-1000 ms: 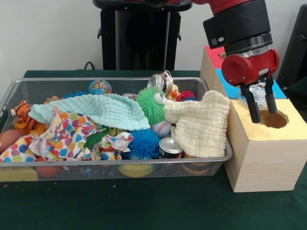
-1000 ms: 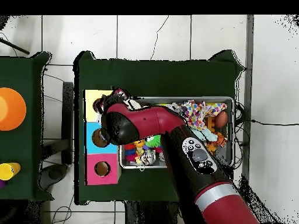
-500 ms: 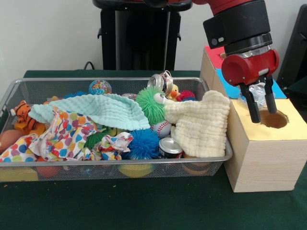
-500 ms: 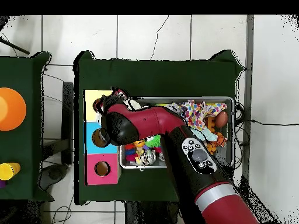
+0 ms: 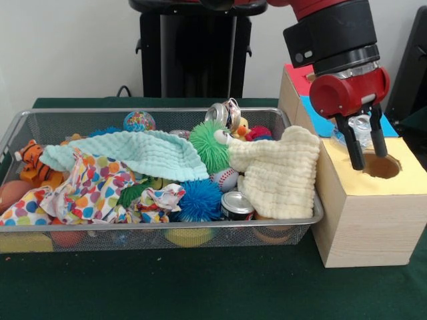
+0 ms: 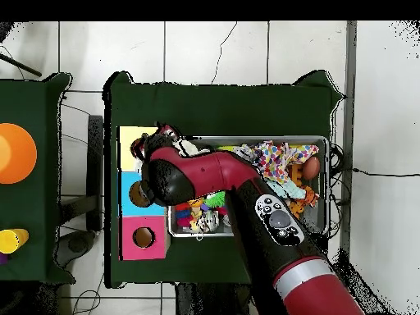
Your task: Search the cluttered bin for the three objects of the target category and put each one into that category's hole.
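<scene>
My gripper (image 5: 369, 160) hangs just above the round hole (image 5: 381, 166) in the yellow top of the wooden box (image 5: 367, 223), at the right of the front view. A crumpled clear plastic piece (image 5: 361, 128) sits between its two black fingers (image 5: 351, 148), and the gripper is shut on it. Left of the box, the wire bin (image 5: 160, 227) holds a silver can (image 5: 236, 205), a crushed can (image 5: 223, 113), a baseball (image 5: 225, 179) and spiky balls. In the overhead view the red arm (image 6: 193, 174) covers the gripper and the yellow hole.
A mint cloth (image 5: 133, 153), a cream cloth (image 5: 280, 170) and a spotted cloth (image 5: 93, 190) cover much of the bin. A toy tiger (image 5: 30, 163) lies at its left end. The box's blue hole (image 6: 137, 195) and pink hole (image 6: 143, 238) show from overhead.
The gripper with the plastic piece has stayed still over the yellow hole. Nothing in the bin has moved.
</scene>
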